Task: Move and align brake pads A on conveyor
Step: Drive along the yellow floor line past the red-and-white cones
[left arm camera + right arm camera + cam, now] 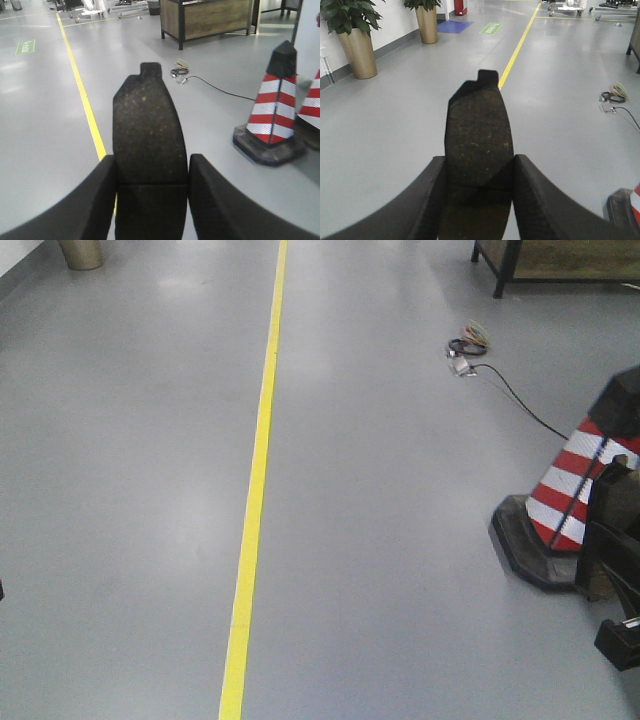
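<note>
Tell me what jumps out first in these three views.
In each wrist view a dark brake pad fills the centre, clamped between the tool's two black fingers: left tool holds one brake pad, right tool another. Beyond that, a yellow floor line runs up the grey floor, and a red-and-white traffic cone stands at the right.

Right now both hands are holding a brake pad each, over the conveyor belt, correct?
Not over the conveyor. The left hand and right hand each grip a brake pad, but both wrist views show only grey floor with a yellow line beneath.
</note>
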`<state>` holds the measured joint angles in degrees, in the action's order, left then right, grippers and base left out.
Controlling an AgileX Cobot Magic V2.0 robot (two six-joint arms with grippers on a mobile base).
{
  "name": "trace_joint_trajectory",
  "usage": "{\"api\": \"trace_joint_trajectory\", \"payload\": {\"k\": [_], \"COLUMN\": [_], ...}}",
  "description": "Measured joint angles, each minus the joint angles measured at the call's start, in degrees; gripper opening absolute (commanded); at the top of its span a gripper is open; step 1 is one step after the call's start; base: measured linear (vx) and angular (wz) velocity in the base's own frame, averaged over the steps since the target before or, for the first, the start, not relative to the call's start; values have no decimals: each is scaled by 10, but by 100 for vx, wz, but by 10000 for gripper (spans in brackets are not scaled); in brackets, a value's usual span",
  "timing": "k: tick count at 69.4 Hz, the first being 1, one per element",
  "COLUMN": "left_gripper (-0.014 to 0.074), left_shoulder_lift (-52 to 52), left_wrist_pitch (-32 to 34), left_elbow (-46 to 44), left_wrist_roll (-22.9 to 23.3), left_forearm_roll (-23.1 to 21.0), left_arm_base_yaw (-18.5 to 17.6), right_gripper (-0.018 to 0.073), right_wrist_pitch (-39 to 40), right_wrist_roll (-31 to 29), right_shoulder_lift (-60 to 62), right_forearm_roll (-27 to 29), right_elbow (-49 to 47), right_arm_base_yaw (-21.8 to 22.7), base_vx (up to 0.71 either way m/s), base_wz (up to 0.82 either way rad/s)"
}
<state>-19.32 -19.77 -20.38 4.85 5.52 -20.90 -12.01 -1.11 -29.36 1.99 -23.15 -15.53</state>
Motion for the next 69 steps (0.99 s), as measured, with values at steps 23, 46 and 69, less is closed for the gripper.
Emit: {"api": "trace_joint_trajectory", "payload": {"k": [23, 46, 69], "left_gripper": [42, 42, 42], "left_shoulder_lift": [0, 0, 0], "left_wrist_pitch": [0, 0, 0], "left_elbow": [0, 0, 0], "left_wrist_roll": [0, 0, 0], "left_forearm_roll": [0, 0, 1], "left_arm_base_yaw": [0, 0, 0], "right_gripper": [8, 8, 8], "right_wrist_pitch": [0, 0, 0], "right_wrist_roll": [0, 0, 0], "right_shoulder_lift": [0, 0, 0], "right_forearm_roll": [0, 0, 0], "right_elbow": [0, 0, 0], "right_arm_base_yaw": [0, 0, 0], "base_vx": [55, 46, 40], "base_wz": [6, -13, -50]}}
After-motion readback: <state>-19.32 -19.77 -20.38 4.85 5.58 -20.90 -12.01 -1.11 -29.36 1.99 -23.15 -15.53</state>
